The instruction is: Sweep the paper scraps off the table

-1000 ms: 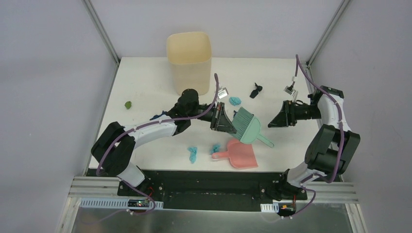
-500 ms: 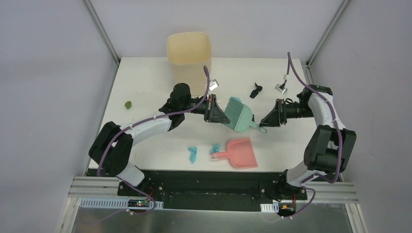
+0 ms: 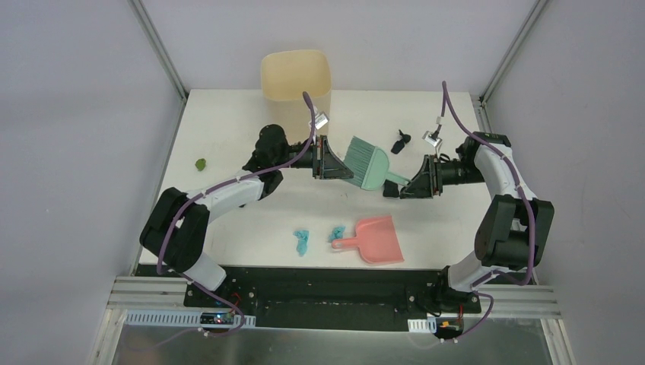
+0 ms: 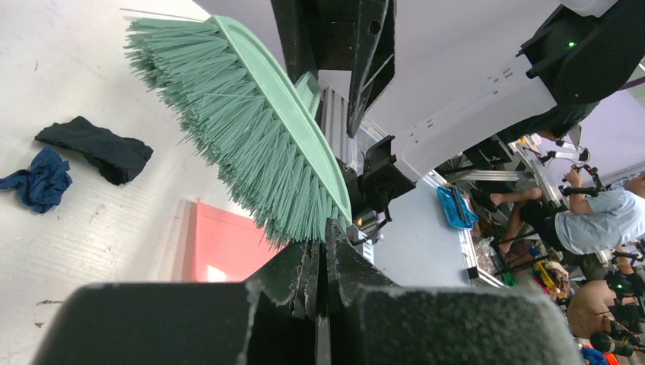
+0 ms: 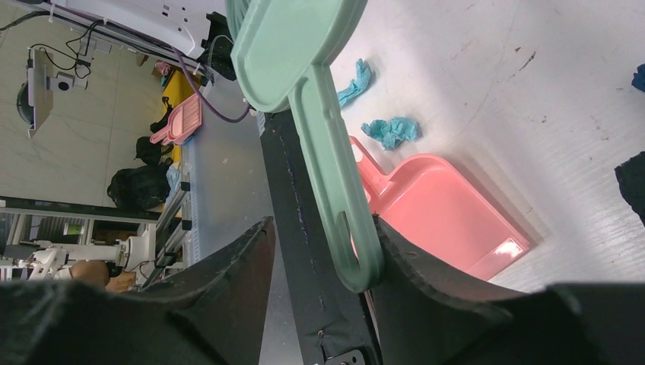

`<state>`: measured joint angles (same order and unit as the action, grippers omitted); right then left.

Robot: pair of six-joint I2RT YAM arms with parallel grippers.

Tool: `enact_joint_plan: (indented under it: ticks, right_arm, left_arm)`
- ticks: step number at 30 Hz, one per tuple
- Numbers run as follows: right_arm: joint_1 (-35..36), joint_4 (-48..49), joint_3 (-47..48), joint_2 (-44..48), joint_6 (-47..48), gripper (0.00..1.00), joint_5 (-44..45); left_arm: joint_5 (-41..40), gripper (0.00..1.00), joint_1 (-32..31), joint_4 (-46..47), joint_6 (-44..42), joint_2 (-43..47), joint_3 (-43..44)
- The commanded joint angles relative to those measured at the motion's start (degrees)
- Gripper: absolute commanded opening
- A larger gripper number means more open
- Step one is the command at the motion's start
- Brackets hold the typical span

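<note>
Finds the paper scraps loose on the white bench: two light blue beside the pink dustpan, one green far left, black ones near the right arm. Holds the teal hand brush aloft by its head in the tightly closed left hand, likely for a handover, with the half-open right hand bracketing the handle but not yet clamped. Shows no readable brand or writing.

The hand brush hung over the middle of the table, between my left gripper at its bristle end and my right gripper at its handle. The dustpan lay nearer me, with two paper scraps just left of it. The bin stood behind, at the far edge.
</note>
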<state>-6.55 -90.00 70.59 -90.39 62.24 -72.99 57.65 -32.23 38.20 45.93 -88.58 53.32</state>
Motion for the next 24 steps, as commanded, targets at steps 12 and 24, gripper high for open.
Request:
enact_joint_plan:
  ticks: [12,24]
  right_arm:
    - [-1.8,-10.8,2.0,0.7,1.7,0.17,-5.8]
    - [-2.5,1.2,-0.6,4.5,-8.4,0.00,1.8]
  left_arm:
    - [1.2,0.00,0.0,-3.8,-3.4,-0.4,2.6]
    - [-18.7,0.52,-1.3,-53.0,-42.2,11.5,11.8]
